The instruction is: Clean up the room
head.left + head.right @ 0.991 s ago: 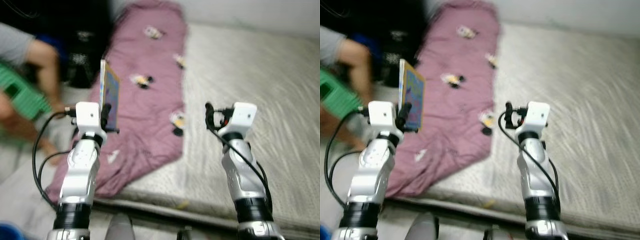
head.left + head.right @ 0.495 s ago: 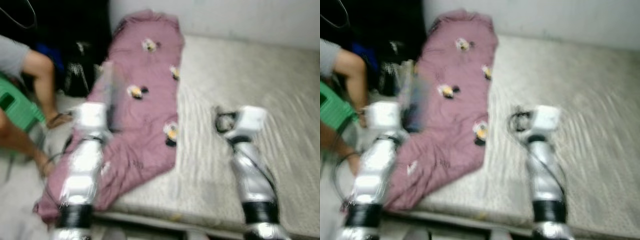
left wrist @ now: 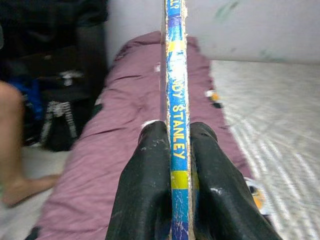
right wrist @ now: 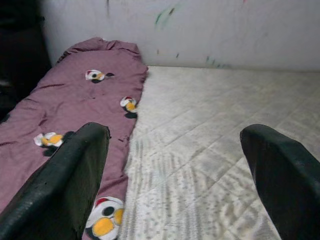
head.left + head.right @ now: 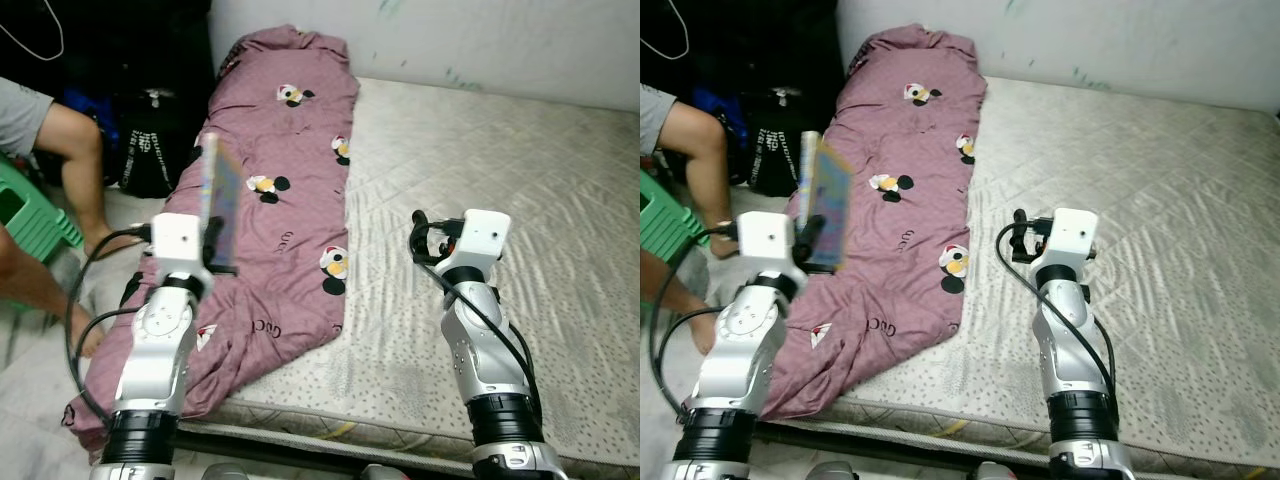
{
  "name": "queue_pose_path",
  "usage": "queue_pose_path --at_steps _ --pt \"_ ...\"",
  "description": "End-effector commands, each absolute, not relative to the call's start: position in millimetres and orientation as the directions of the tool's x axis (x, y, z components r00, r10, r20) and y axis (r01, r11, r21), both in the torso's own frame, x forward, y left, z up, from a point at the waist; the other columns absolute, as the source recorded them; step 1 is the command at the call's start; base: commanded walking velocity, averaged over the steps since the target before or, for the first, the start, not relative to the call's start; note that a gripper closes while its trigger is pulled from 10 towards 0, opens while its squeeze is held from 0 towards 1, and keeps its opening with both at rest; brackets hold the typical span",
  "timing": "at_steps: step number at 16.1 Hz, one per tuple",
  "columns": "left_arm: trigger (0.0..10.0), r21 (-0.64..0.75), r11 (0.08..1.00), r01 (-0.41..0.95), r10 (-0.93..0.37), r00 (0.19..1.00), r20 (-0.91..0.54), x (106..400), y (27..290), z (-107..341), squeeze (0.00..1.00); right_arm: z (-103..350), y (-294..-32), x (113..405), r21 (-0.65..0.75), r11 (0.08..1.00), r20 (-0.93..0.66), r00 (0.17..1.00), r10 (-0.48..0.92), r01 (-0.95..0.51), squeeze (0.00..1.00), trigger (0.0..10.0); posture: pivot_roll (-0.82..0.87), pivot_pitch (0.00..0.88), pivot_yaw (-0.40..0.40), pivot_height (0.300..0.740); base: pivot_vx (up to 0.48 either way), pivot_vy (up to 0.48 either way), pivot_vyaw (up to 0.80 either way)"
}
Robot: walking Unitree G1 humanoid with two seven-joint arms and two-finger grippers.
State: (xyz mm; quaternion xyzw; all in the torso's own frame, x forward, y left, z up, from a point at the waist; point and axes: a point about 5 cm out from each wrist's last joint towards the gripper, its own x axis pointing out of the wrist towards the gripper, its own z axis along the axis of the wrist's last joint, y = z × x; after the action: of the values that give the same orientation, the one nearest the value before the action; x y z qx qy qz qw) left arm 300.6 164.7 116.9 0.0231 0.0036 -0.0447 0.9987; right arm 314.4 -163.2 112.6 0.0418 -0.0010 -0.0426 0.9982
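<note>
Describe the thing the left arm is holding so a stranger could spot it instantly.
Start at the bare grey mattress and the purple blanket along its left side. Above the blanket's near end, the left gripper holds a thin book upright, jaws clamped on its spine. Its blue-and-yellow spine and colourful cover set it apart from the soft bedding.

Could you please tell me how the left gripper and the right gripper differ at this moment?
The left gripper is shut on a thin book, held upright on edge; the right gripper is open with nothing between its fingers. The left gripper hangs over the purple blanket; the right gripper is over the bare mattress. Both are raised and point forward.
</note>
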Motion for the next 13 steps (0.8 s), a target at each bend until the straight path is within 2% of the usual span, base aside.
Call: queue_pose_path --at_steps 1,2,7,11,13 --pt "10.0 0.047 0.995 0.088 -0.090 0.995 0.052 303 165 129 0.00 112 -159 314 0.185 0.980 -0.020 0.997 -0.071 0.073 0.00 10.0 -0.02 0.000 -0.033 0.740 0.000 0.000 0.00" --pt "10.0 0.046 0.995 0.084 -0.087 0.995 0.047 301 166 127 0.00 111 -164 313 0.076 0.988 -0.004 0.990 -0.138 0.138 0.00 10.0 -0.02 0.000 -0.031 0.740 0.000 0.000 0.00" --pt "10.0 0.037 0.993 0.112 -0.112 0.994 0.016 289 161 118 0.00 106 -161 300 0.113 0.991 -0.029 0.997 -0.071 0.074 0.00 10.0 -0.03 0.000 -0.030 0.740 0.000 0.000 0.00" --pt "10.0 0.035 0.991 0.126 -0.127 0.992 0.017 291 158 120 0.00 109 -164 299 0.106 0.992 -0.018 0.997 -0.070 0.071 0.00 10.0 -0.03 0.007 -0.040 0.740 0.000 0.000 -0.80" --pt "10.0 0.031 0.991 0.129 -0.130 0.991 0.015 291 158 120 0.00 109 -167 298 0.103 0.992 -0.023 0.997 -0.070 0.072 0.00 10.0 -0.03 0.017 -0.041 0.740 0.000 -0.304 -0.21"
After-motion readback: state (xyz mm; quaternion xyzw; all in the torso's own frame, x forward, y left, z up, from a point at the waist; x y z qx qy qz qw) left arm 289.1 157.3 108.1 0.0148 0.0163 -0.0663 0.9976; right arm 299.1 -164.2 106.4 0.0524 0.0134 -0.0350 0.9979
